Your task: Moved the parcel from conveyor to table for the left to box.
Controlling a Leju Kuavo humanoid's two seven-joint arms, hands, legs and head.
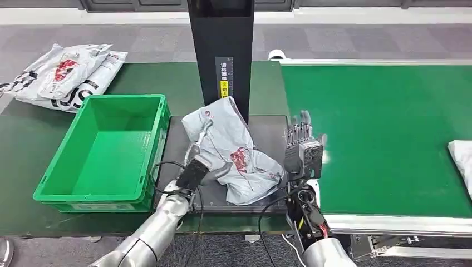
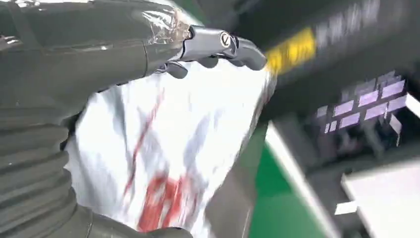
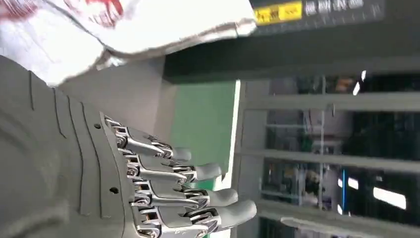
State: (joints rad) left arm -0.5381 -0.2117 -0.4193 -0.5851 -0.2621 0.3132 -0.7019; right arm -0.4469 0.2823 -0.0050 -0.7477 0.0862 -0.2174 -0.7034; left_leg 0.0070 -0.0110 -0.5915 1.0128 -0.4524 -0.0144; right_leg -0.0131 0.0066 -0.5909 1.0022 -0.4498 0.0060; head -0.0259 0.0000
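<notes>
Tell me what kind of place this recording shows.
Probably a parcel-sorting or packing station in a warehouse or test lab. A green conveyor runs beside a dark table with a green crate, and poly-bag parcels lie about: one under the left hand, more at the far left.

High head view; close wrist views.

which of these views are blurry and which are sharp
Head view: mostly sharp, the green crate and parcel crisp, though the right robot hand is slightly smeared. Left wrist view: heavily blurred, the parcel's red print streaked, while the left robot hand stays fairly clear. Right wrist view: robot hand sharp, background soft.
</notes>
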